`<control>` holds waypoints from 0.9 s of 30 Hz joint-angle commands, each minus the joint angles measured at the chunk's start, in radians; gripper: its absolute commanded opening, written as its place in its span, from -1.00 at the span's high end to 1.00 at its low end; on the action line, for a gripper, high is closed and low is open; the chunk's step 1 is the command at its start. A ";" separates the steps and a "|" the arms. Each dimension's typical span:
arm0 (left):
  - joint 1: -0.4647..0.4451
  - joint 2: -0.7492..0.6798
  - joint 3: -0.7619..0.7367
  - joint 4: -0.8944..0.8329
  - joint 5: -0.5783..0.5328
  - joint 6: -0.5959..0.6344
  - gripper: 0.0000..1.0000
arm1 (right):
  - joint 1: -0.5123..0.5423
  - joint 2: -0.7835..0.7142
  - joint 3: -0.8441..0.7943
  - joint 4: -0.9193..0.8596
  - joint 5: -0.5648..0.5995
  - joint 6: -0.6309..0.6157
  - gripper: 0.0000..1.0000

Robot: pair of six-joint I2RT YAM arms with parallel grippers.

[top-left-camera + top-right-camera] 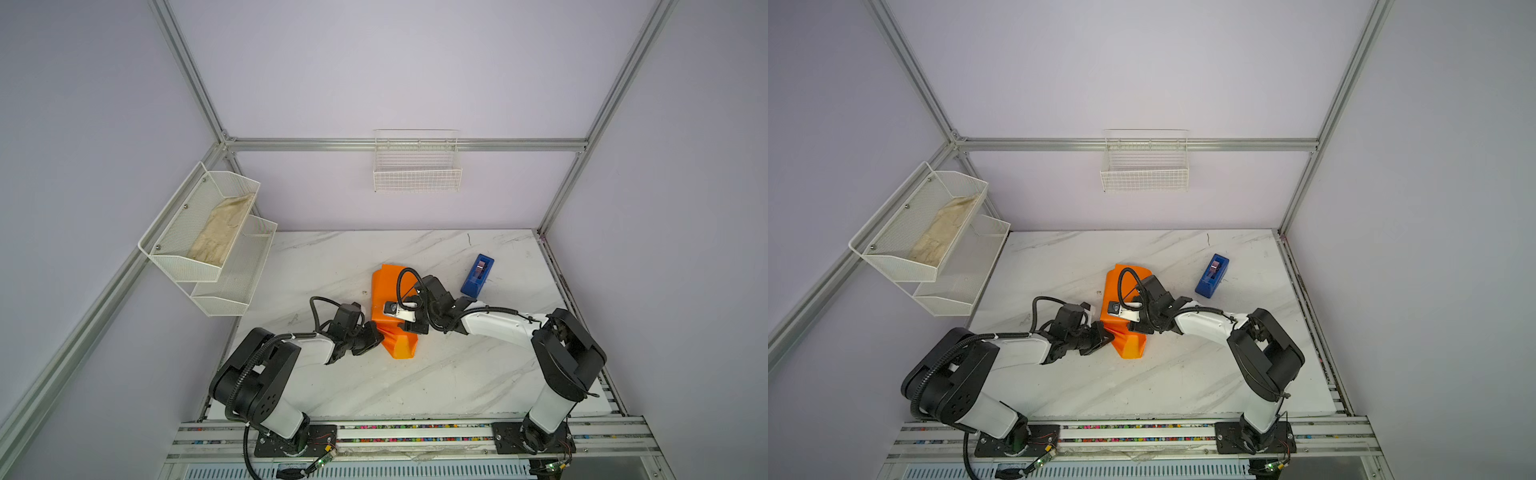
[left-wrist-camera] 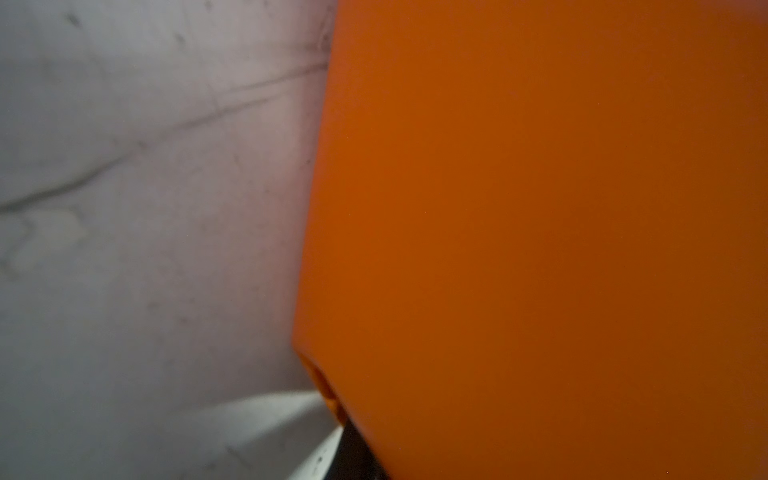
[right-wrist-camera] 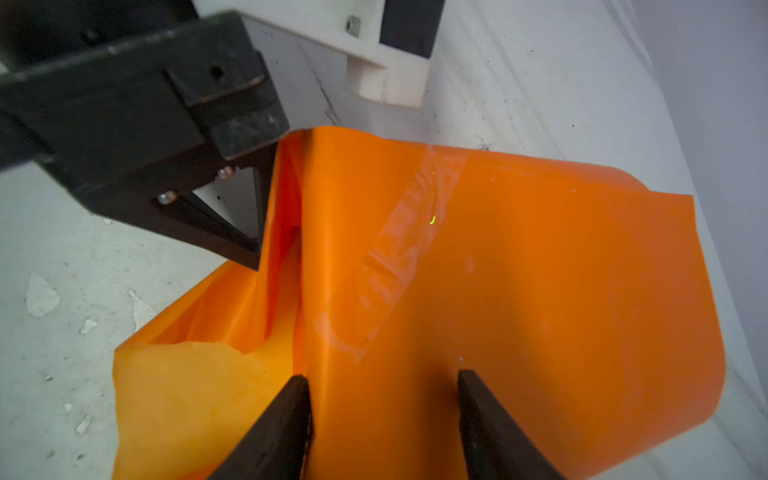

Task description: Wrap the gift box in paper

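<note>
The orange paper (image 1: pixel 386 286) (image 1: pixel 1115 282) lies folded round a block-shaped bundle mid-table. The gift box is hidden inside it. My left gripper (image 1: pixel 379 337) (image 1: pixel 1109 338) is shut on a pinched fold at the bundle's near left corner, also seen from the right wrist (image 3: pixel 259 249). Paper (image 2: pixel 540 208) fills most of the left wrist view. My right gripper (image 3: pixel 382 380) (image 1: pixel 415 326) stands over the near end of the paper (image 3: pixel 540 291), jaws apart, one tip over its top layer, the other just off that layer's edge by the open end. A strip of clear tape (image 3: pixel 399 249) runs along the paper. The end beside it gapes open.
A blue tape dispenser (image 1: pixel 477 276) (image 1: pixel 1212 276) stands back right of the bundle on the marble table (image 1: pixel 457 374). A white two-tier mesh shelf (image 1: pixel 195 266) with a beige cloth (image 1: pixel 224 232) hangs at left. A wire basket (image 1: pixel 417 174) hangs on the back wall.
</note>
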 commanded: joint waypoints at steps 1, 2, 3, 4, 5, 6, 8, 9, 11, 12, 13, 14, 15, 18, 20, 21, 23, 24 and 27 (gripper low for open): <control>0.005 0.008 -0.038 0.119 0.025 -0.050 1.00 | 0.000 -0.009 -0.026 -0.077 -0.003 -0.003 -0.18; 0.005 0.009 -0.039 0.127 0.025 -0.056 1.00 | 0.000 -0.008 -0.025 -0.080 -0.003 -0.005 -0.18; 0.005 0.009 -0.039 0.133 0.025 -0.060 1.00 | -0.001 -0.008 -0.025 -0.079 -0.003 -0.005 -0.18; 0.005 0.009 -0.041 0.142 0.028 -0.066 1.00 | 0.000 -0.006 -0.025 -0.079 -0.003 -0.006 -0.18; 0.005 0.007 -0.041 0.150 0.026 -0.070 1.00 | -0.001 -0.006 -0.024 -0.080 -0.004 -0.005 -0.18; 0.005 0.009 -0.040 0.156 0.025 -0.074 1.00 | 0.000 -0.005 -0.024 -0.079 -0.005 -0.004 -0.18; 0.005 0.013 -0.035 0.171 0.030 -0.078 1.00 | -0.001 -0.003 -0.024 -0.078 -0.006 -0.004 -0.18; 0.005 0.017 -0.031 0.176 0.031 -0.080 1.00 | 0.000 -0.001 -0.023 -0.079 -0.006 -0.005 -0.18; 0.005 0.026 -0.024 0.188 0.035 -0.085 1.00 | 0.000 0.000 -0.023 -0.079 -0.007 -0.004 -0.18; 0.003 0.032 -0.020 0.194 0.035 -0.087 1.00 | -0.001 0.001 -0.023 -0.080 -0.007 -0.006 -0.18; 0.004 0.038 -0.016 0.198 0.036 -0.089 1.00 | -0.001 0.002 -0.021 -0.080 -0.008 -0.005 -0.18; 0.004 0.046 -0.016 0.205 0.036 -0.092 1.00 | 0.000 0.003 -0.021 -0.080 -0.009 -0.005 -0.18; 0.003 0.053 -0.016 0.216 0.037 -0.096 1.00 | 0.000 0.003 -0.021 -0.081 -0.009 -0.005 -0.18; 0.002 0.079 -0.018 0.245 0.044 -0.109 1.00 | 0.000 0.005 -0.020 -0.082 -0.009 -0.006 -0.18; -0.005 0.094 -0.025 0.247 0.039 -0.117 1.00 | 0.000 0.005 -0.021 -0.080 -0.010 -0.006 -0.18; -0.010 0.100 -0.030 0.249 0.036 -0.121 1.00 | 0.000 0.007 -0.020 -0.081 -0.010 -0.005 -0.18; -0.015 0.115 -0.041 0.254 0.033 -0.127 1.00 | 0.000 0.008 -0.019 -0.082 -0.010 -0.005 -0.18; -0.016 0.120 -0.046 0.259 0.034 -0.132 1.00 | -0.002 0.008 -0.018 -0.084 -0.010 -0.006 -0.18; -0.019 0.132 -0.066 0.267 0.029 -0.144 1.00 | 0.000 0.009 -0.018 -0.086 -0.009 -0.007 -0.18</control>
